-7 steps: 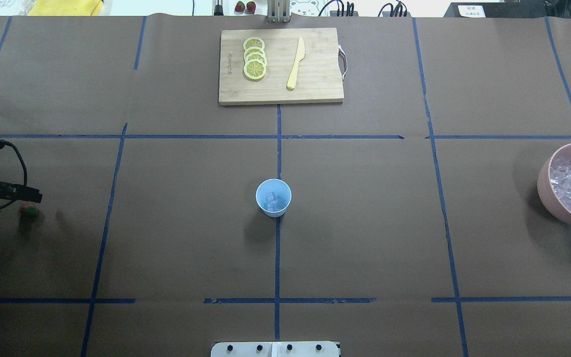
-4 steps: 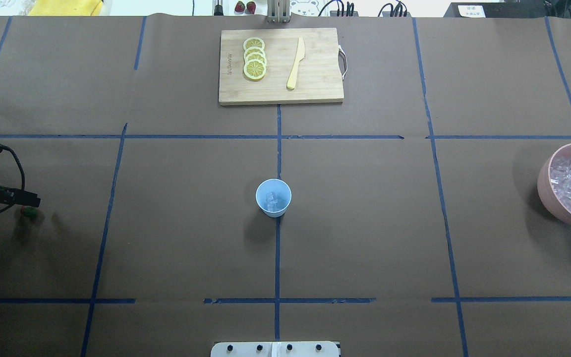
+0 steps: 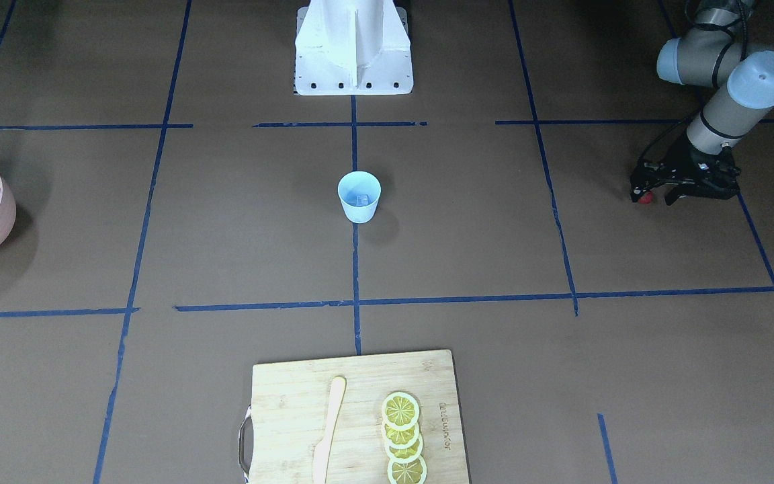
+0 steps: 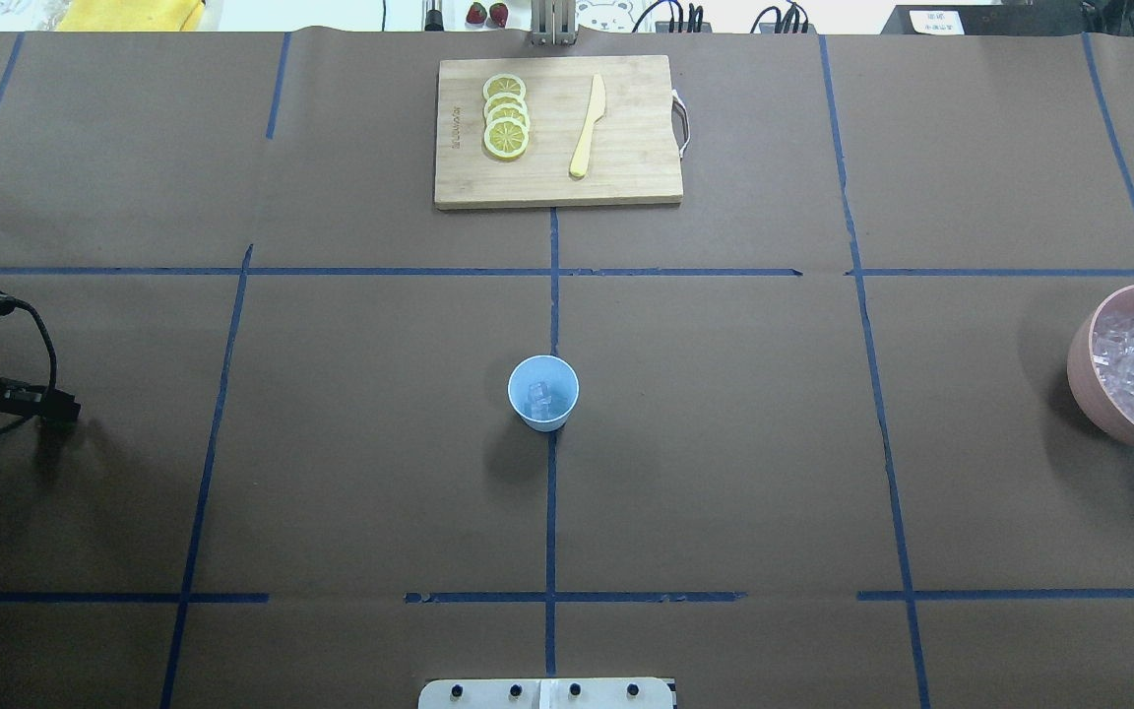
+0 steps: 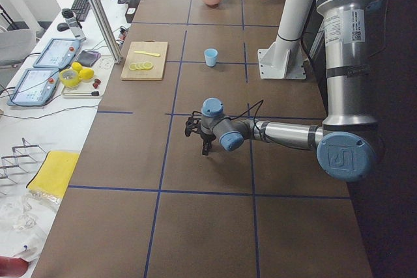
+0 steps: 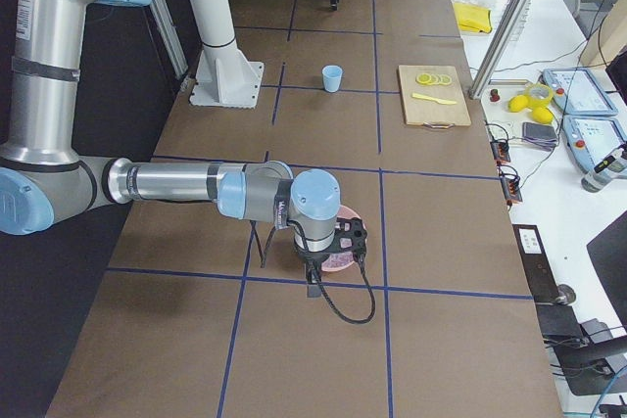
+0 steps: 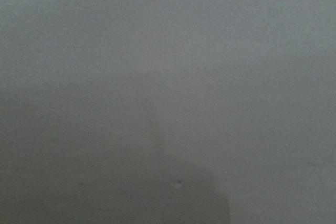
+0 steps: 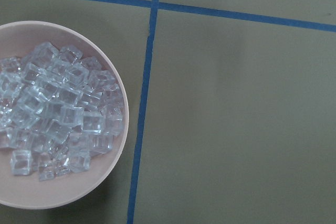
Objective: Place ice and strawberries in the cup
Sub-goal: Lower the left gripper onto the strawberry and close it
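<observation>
brown paper-covered table (image 4: 724, 473), small pale-blue plastic cup (image 4: 543, 418) holding clear ice cubes (image 4: 539, 396), left gripper (image 3: 653, 195) down at tiny red strawberry (image 3: 643, 198), right gripper (image 6: 313, 289) by round pink bowl (image 8: 113, 179), neither's grip discernible

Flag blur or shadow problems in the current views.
Left wrist-mounted: soft, near-featureless table paper, faint shadow lower middle. Right wrist-mounted: sharp, ice crisp in the pink bowl. Overhead exterior: left edge dim, left gripper dark against its shadow.

The brown paper-covered table (image 4: 724, 473) carries the cup (image 4: 545, 421), a pink bowl (image 4: 1082, 389) and a cutting board (image 4: 631, 128).
</observation>
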Robot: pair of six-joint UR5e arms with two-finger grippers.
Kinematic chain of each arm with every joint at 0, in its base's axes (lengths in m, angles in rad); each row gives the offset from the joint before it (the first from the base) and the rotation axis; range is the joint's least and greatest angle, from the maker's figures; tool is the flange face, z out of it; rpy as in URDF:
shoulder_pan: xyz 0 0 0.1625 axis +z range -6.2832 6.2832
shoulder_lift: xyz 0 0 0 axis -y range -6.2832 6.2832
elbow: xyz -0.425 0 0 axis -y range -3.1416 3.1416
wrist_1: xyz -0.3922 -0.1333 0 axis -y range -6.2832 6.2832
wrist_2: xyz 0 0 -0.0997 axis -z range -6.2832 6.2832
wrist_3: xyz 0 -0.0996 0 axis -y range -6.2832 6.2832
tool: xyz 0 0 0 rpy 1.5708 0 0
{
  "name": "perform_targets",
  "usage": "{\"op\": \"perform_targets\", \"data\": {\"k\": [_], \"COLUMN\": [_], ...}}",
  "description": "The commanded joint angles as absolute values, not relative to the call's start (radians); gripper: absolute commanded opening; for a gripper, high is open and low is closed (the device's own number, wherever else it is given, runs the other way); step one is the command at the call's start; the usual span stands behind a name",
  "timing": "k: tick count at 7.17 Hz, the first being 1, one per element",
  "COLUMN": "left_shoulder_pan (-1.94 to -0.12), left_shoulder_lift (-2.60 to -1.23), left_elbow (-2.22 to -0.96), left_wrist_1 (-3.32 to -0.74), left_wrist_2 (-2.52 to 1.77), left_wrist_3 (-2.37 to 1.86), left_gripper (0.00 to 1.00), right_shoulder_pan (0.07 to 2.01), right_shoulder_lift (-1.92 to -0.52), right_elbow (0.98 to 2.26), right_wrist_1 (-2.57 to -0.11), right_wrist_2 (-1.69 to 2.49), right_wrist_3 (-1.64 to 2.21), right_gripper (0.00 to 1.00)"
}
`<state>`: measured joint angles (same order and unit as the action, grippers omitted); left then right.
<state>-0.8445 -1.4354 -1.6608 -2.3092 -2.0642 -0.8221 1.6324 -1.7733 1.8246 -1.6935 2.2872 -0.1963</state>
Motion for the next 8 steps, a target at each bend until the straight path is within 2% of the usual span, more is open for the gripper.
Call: {"op": "perform_targets", "data": {"k": [1, 2, 5, 8], "left_shoulder_pan": [-0.844, -0.845, -0.862, -0.877], "left_shoulder_lift": [-1.424, -1.42, -1.422, -1.437], "left_elbow": [-1.678, -1.701, -1.797, -2.087], "left_wrist_1": [-2.309, -2.304, -2.236, -1.885], "left_wrist_2": [-2.065, -2.066, -2.123, -2.125], "left_wrist_3": [-0.822, -0.822, -0.821, -0.816], "left_gripper": [0.03, 0.0, 0.0, 0.0], "right_shoulder_pan": [1.634, 1.634, 1.632, 1.634], "right_shoulder_lift": [-1.775, -1.775, -1.776, -1.776], "right_elbow": [1.828, 1.83, 1.83, 1.83], "right_wrist_1": [-1.694, -1.694, -1.694, -1.694], "right_wrist_2": [2.287, 2.287, 2.289, 2.289], "right_wrist_3": [-0.195, -0.195, -0.193, -0.195], "right_gripper": [0.99, 0.99, 0.99, 0.99]}}
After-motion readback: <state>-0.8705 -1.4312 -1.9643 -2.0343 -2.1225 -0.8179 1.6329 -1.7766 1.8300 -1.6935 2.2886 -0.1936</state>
